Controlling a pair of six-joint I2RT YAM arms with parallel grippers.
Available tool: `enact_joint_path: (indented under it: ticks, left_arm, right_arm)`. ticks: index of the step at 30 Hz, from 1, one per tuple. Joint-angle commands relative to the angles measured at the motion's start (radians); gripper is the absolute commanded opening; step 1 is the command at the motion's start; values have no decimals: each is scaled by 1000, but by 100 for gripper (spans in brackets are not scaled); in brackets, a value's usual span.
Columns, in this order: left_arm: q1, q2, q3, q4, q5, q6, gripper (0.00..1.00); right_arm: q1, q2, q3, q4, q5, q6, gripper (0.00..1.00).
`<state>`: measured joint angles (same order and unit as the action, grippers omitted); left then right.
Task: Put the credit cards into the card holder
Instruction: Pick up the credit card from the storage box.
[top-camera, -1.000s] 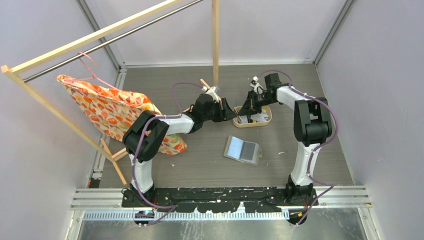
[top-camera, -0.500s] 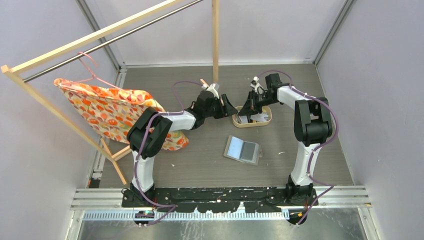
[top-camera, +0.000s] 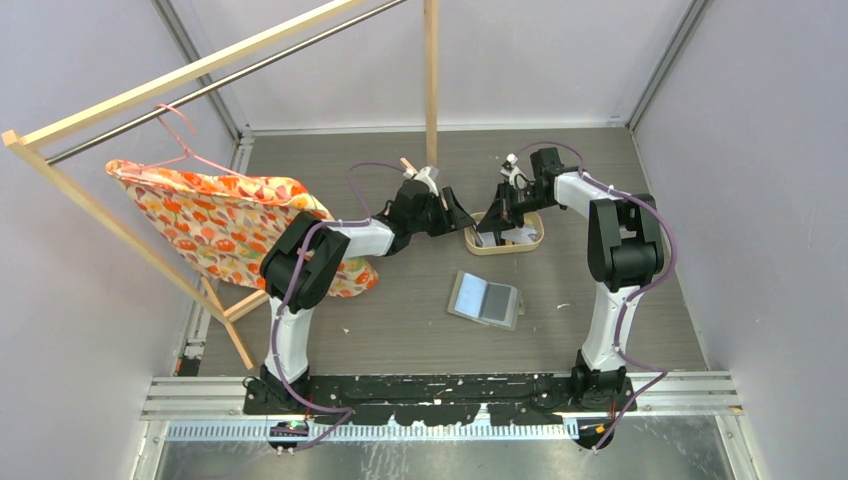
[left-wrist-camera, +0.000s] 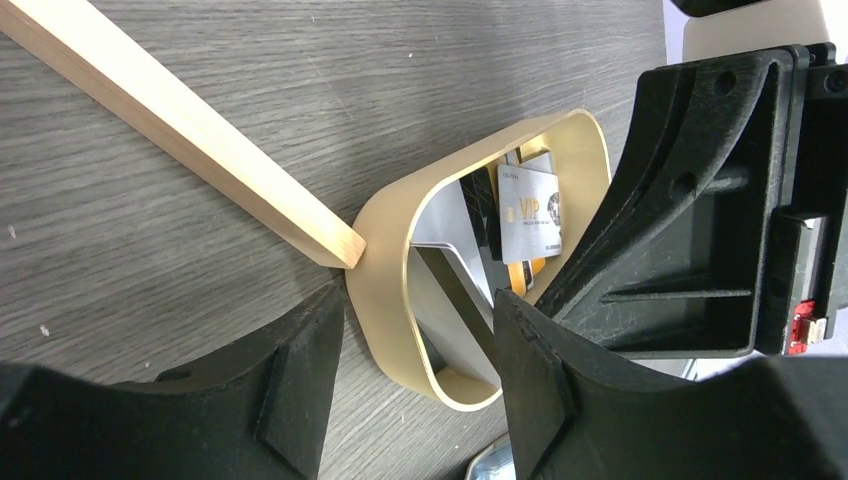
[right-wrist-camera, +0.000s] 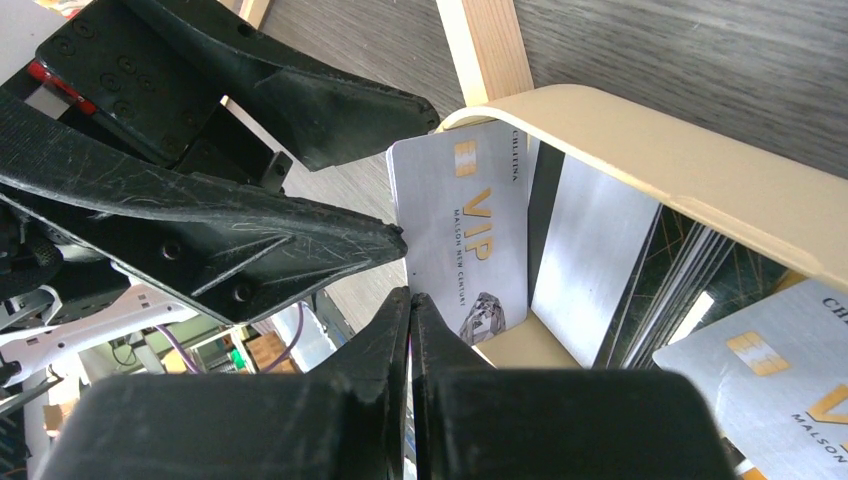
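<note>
The card holder (top-camera: 485, 300) lies open and flat at mid-table, apart from both arms. Several credit cards (right-wrist-camera: 640, 270) stand and lie in an oval light-wood tray (top-camera: 535, 238). A whitish "VIP" card (right-wrist-camera: 470, 225) leans against the tray's end wall. My right gripper (right-wrist-camera: 410, 298) is shut, its tips at this card's lower left corner. A pinch on the card cannot be made out. My left gripper (left-wrist-camera: 418, 300) is open, and its fingers (left-wrist-camera: 290, 380) straddle the tray's near end (left-wrist-camera: 385, 260) without touching it. In the top view the two grippers face each other across the tray's left end.
A wooden rack foot (left-wrist-camera: 180, 130) butts against the tray's end. The rack's upright post (top-camera: 431, 80) stands just behind the left gripper. An orange patterned cloth (top-camera: 230, 225) hangs on a pink hanger at the left, beside the left arm's elbow. Walls enclose the table.
My left arm has pushed a little to the right, bringing its gripper closer to the tray. The hanging cloth has swung. The right gripper stays at the tray.
</note>
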<state>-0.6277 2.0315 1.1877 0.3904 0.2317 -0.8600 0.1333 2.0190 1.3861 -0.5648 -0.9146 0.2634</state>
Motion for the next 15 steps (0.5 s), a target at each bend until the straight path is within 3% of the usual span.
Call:
enact_joint_path:
  ticks: [1,15]
  left_arm:
    - [8,10,45,4,4,-6,57]
    - [13,10,36,-5,0,-13,53]
  right_arm:
    - [-5,5,39,-14,-9,-16,6]
    - [-30,-3,36,-15,9,-16,7]
